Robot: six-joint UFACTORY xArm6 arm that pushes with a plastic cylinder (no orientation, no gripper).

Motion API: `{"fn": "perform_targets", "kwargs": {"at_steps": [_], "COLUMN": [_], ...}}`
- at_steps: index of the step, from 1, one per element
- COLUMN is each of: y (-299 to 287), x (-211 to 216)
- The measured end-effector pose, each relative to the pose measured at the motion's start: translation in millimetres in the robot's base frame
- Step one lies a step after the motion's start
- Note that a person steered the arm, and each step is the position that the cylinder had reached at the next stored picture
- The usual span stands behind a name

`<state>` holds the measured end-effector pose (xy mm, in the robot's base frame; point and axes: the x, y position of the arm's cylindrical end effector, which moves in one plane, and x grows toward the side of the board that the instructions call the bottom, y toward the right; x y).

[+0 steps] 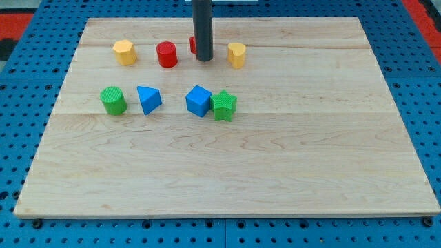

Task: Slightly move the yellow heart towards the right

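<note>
The yellow heart (236, 54) sits near the view's top, right of centre, on the wooden board (227, 158). My tip (204, 60) is down on the board a short way to the left of the heart, with a gap between them. A red block (193, 45) is mostly hidden behind the rod, so its shape cannot be made out. A red cylinder (167, 54) lies left of the rod.
A yellow hexagon (125, 52) is at the top left. In a lower row lie a green cylinder (114, 100), a blue triangle (148, 99), a blue cube (198, 101) and a green star (223, 105) touching it. Blue pegboard surrounds the board.
</note>
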<state>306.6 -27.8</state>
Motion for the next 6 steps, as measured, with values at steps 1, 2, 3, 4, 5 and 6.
{"fn": "perform_targets", "kwargs": {"at_steps": [1,2,3,4,5,6], "y": [60.4,75.3,110.8,46.9,53.5,89.3], "x": [0.0,13.1,13.4,12.7,-38.3,-22.7]}}
